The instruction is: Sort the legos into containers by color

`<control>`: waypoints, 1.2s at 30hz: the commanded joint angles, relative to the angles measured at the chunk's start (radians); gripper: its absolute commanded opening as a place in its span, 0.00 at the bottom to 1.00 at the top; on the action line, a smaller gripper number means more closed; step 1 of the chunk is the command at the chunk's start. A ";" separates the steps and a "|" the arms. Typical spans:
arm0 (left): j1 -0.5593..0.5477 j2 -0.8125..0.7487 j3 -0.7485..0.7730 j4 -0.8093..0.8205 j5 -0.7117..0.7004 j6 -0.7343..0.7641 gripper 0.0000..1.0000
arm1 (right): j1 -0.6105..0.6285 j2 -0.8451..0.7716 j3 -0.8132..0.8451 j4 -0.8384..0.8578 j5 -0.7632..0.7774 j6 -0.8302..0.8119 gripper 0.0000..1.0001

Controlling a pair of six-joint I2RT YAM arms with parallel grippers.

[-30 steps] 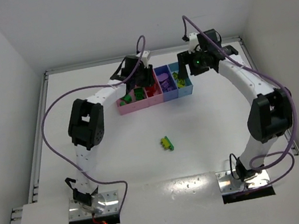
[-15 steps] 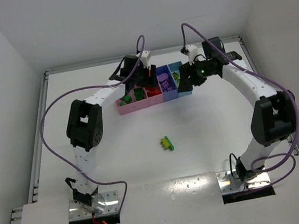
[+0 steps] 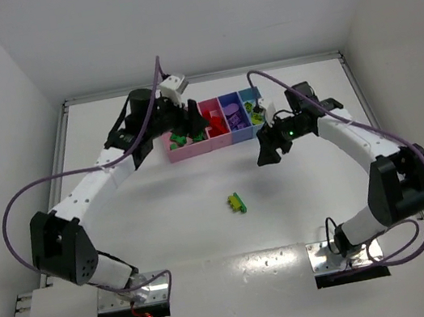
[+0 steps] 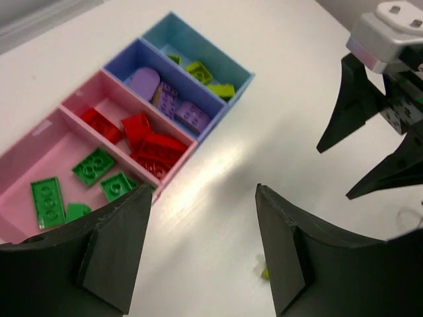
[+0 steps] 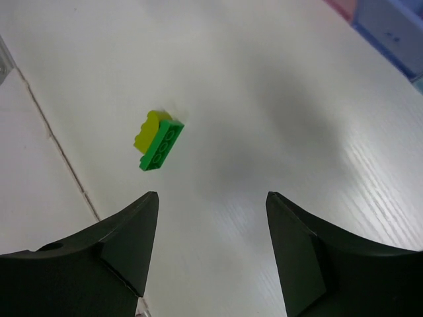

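Now both tools stand parted and empty: left tool [image 4: 201, 218] by the nine o'clock end of the containers [image 3: 194, 150], right tool [image 5: 211, 211] at one o'clock of the green-yellow lego stack [image 3: 238, 201] lying on the bench [image 3: 165, 216].

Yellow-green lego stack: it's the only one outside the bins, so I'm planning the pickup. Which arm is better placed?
Right. The right end effector, open, hangs nearer the stack, which its wrist camera shows straight ahead. The left end effector, also open, hovers by the containers, farther off.
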 commanded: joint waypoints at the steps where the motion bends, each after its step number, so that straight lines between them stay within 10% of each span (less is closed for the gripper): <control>1: 0.026 -0.061 -0.095 -0.033 0.066 0.055 0.71 | 0.061 -0.055 -0.050 0.022 -0.021 -0.104 0.67; 8: -0.049 -0.129 -0.176 -0.339 0.346 0.593 0.69 | 0.092 -0.108 -0.178 0.055 0.041 -0.106 0.67; 19: -0.121 -0.033 -0.170 -0.644 0.367 1.399 0.69 | -0.015 -0.306 -0.314 0.116 0.154 0.093 0.67; 36: -0.234 0.431 0.179 -0.987 0.434 2.070 0.69 | -0.339 -0.337 -0.207 0.032 0.093 0.333 0.67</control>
